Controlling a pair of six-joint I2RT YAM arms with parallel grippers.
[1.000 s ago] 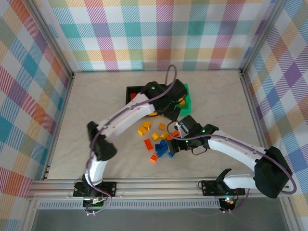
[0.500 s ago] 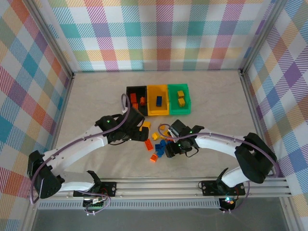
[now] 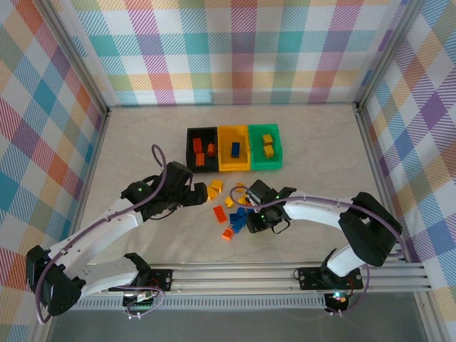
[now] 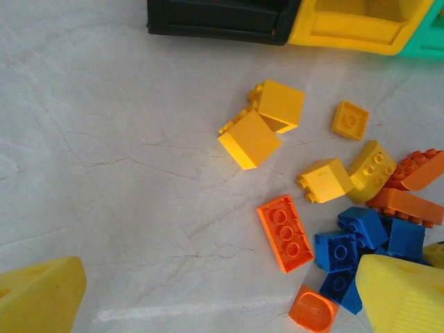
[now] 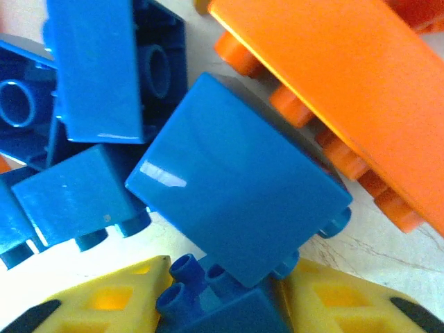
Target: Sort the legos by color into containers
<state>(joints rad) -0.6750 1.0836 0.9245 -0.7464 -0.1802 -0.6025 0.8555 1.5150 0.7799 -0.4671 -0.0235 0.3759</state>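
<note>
Pale marbled tabletop (image 3: 142, 142) — plaid walls (image 3: 235, 50) around.

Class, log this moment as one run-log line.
left tool: open, over loose legos | right tool: blue lego between its fingers | bins: each holds legos

walls (image 3: 242, 50): pastel plaid | tabletop (image 3: 142, 157): pale, marble-veined | rails (image 3: 235, 274): aluminium, along edges | light: even
</note>
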